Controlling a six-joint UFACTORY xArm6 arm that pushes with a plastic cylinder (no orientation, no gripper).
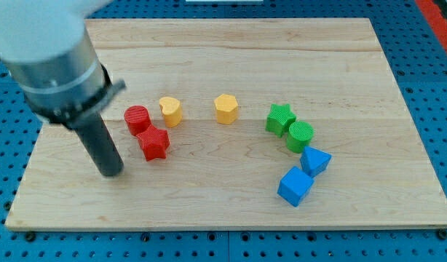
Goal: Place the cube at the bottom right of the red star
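Observation:
The blue cube [294, 186] lies at the view's lower right on the wooden board [231, 211]. The red star [153, 143] lies left of centre, touching the red cylinder [137, 118] above it. My tip [111, 173] rests on the board just left of the red star, a short gap away. The cube is far to the right of both the tip and the star.
A yellow heart-like block [170, 110] and a yellow hexagon [226, 108] sit above centre. A green star [279, 118], a green cylinder [300, 136] and a blue triangular block [315, 160] run in a chain down to the cube.

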